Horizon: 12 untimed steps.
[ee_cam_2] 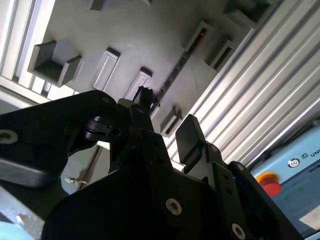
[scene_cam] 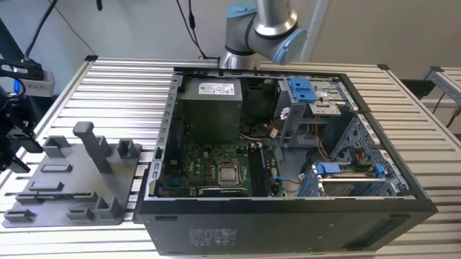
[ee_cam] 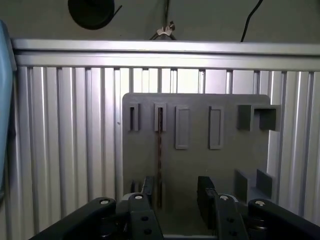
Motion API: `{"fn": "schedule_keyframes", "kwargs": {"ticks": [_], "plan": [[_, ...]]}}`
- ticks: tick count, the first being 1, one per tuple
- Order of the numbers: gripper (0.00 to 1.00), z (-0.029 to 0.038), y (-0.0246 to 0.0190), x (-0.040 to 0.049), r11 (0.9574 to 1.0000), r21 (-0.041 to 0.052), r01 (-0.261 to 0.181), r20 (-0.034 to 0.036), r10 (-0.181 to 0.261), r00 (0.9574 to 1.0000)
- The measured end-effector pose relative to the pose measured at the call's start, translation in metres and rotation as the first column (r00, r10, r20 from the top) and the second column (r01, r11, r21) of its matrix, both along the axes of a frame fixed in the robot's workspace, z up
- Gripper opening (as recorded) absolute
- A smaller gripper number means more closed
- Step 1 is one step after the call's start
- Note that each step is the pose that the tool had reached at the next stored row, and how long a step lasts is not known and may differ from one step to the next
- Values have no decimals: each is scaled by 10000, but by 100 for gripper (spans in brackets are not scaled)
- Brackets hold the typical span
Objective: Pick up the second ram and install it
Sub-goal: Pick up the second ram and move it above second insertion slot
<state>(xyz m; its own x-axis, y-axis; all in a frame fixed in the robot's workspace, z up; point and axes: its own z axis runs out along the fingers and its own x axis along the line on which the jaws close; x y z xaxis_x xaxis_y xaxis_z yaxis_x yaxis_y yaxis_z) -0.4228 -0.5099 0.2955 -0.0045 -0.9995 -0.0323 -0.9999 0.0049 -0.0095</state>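
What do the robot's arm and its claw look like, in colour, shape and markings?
The arm is a round silver-grey metal tube ending in a thick joint with a light blue cap. In the first wrist view, the claw is matte black: two blocky, flat-faced fingers on angular black links, fastened with round silver screws. I can make out no markings on it.

No legible text, labels or numbers
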Motion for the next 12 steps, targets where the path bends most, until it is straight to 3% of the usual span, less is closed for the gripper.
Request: {"fn": "schedule_keyframes", "kwargs": {"ticks": [5, 12], "plan": [[48, -87, -1, 0, 10000, -10, -12, 1, 12, 10000], [48, -158, -3, 0, 9999, -106, -85, -39, 84, 10000]]}}
